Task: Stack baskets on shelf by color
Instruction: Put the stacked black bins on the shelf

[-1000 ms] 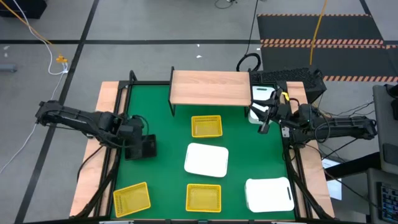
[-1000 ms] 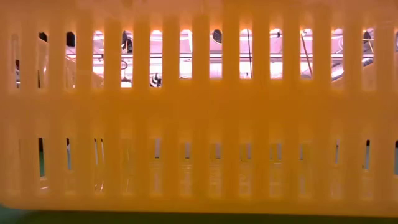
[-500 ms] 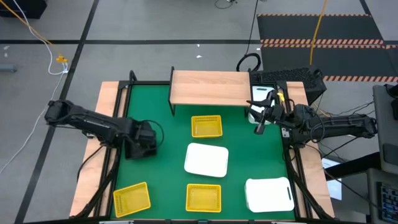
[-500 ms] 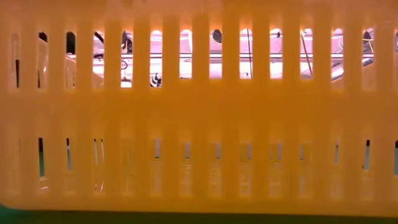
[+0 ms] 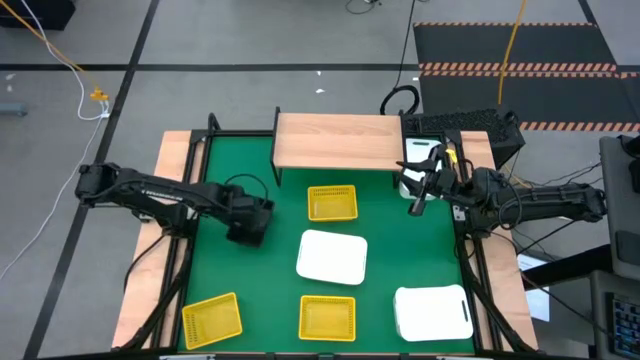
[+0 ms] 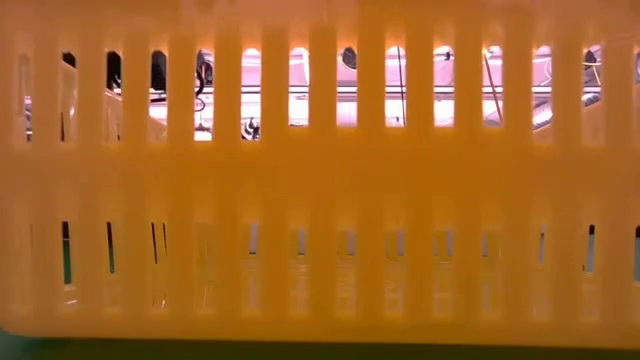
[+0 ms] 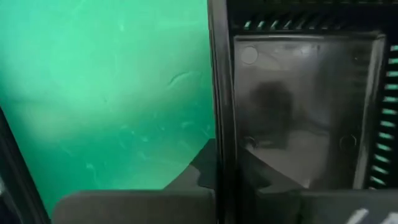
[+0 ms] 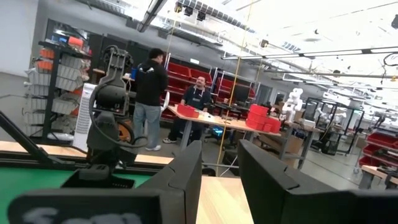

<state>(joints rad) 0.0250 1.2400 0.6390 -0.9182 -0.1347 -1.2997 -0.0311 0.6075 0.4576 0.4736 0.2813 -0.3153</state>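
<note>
Left end effector (image 5: pixel 249 222) clamped on black basket (image 7: pixel 298 112) rim, over the green bench (image 5: pixel 270 290) left of centre.
Basket: slotted walls, smooth glossy floor. Left arm stretched low across the mat; right end effector (image 5: pixel 420 195) — fingers apart — beside the wood shelf (image 5: pixel 337 140). On the bench: three yellow mesh baskets (image 5: pixel 332 202), three smooth white ones (image 5: pixel 331 256).

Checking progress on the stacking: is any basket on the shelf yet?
No. In the high view the shelf top is bare, and the yellow baskets and white baskets all lie on the green mat.
</note>
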